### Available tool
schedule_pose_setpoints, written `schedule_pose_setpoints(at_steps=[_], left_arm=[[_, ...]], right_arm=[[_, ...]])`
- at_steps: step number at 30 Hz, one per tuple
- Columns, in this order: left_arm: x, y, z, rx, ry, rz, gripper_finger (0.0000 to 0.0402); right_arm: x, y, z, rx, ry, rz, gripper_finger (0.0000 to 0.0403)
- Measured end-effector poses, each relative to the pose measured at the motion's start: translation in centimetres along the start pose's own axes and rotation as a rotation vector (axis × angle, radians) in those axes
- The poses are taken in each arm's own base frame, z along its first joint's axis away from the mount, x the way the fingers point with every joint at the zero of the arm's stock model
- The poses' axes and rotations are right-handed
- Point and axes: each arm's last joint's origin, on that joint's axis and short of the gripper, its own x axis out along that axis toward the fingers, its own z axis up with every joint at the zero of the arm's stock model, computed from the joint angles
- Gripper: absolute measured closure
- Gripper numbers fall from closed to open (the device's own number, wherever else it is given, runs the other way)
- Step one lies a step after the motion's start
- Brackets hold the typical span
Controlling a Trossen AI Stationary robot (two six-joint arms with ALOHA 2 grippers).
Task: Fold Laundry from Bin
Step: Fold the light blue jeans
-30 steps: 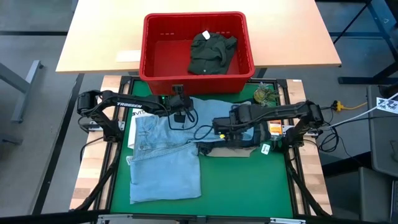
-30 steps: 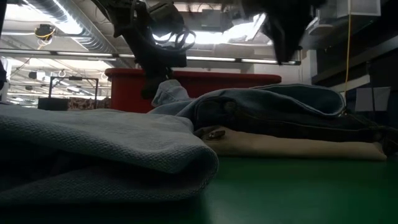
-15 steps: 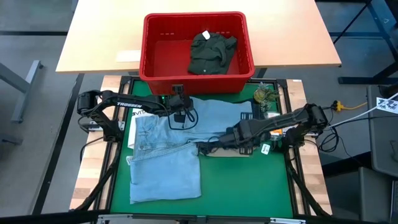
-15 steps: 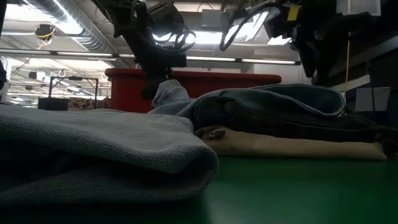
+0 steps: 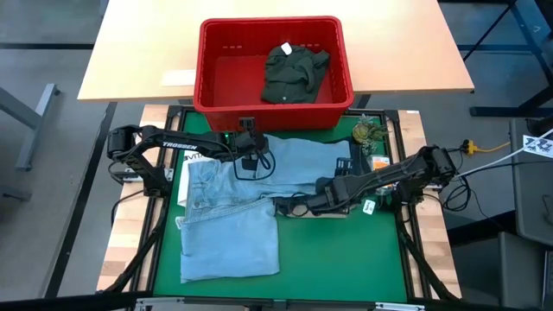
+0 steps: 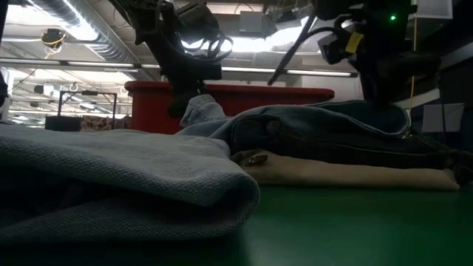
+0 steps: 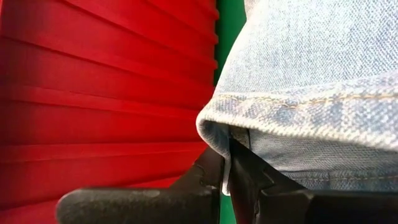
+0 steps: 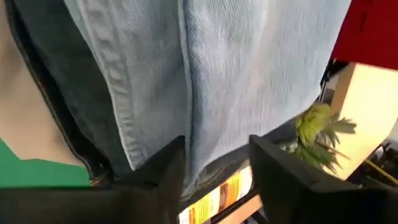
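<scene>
Left gripper [image 5: 248,161] is seen at upper centre of the high view, just below the bin [image 5: 210,95], its fingers [image 7: 205,174] pinched on the hem of the light blue jeans [image 5: 229,220]; in the left wrist view the denim edge is clamped between the two dark fingers, with the red bin wall filling the left of that frame; the jeans are spread over the green mat [image 5: 337,259], one folded part lying toward the lower left of the high view and another stretching right under the bin's near wall. Right gripper [image 5: 321,194] is placed right of centre in the high view, low over a stack made of dark navy jeans [image 6: 414,151] on beige trousers [image 6: 347,174]; its fingers [image 8: 280,168] are shown spread apart in the right wrist view, with a fold of light blue denim lying between them, not yet clamped. A dark olive-green piece [image 5: 292,71] is lying inside the bin, toward its right half, at the top of the high view; the bin is set on a pale wooden table [image 5: 138,52].
</scene>
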Motion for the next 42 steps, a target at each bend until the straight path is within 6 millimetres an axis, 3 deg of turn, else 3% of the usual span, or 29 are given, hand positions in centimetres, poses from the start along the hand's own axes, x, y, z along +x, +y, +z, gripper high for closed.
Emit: schedule_pose_setpoints(at_steps=[4,6,10,14,25,33,42], left_arm=[[0.0,0.0,0.0,0.0,0.0,0.0,0.039],[-0.1,-0.1,0.1,0.003,-0.002,0.0,0.039],[-0.3,-0.4,0.2,0.015,0.0,0.018,0.039],[-0.7,-0.8,0.4,0.032,0.002,0.042,0.039],[-1.4,-1.7,0.8,0.063,-0.006,0.062,0.039],[-1.5,-1.8,0.8,0.067,-0.003,0.06,0.039],[-1.6,-2.0,0.5,0.116,0.039,0.086,0.039]], right_arm=[[-0.1,0.0,-0.6,-0.013,0.046,-0.019,0.0361],[-0.3,0.1,-0.9,-0.032,0.054,-0.048,0.0387],[-0.7,0.5,-1.2,-0.005,0.056,-0.005,0.0365],[-0.3,1.0,-2.0,0.041,0.102,0.047,0.0366],[3.3,2.0,-4.2,-0.014,0.257,0.004,0.0393],[3.3,2.0,-4.2,-0.012,0.255,0.012,0.037],[3.4,2.1,-4.0,-0.01,0.243,0.021,0.037]])
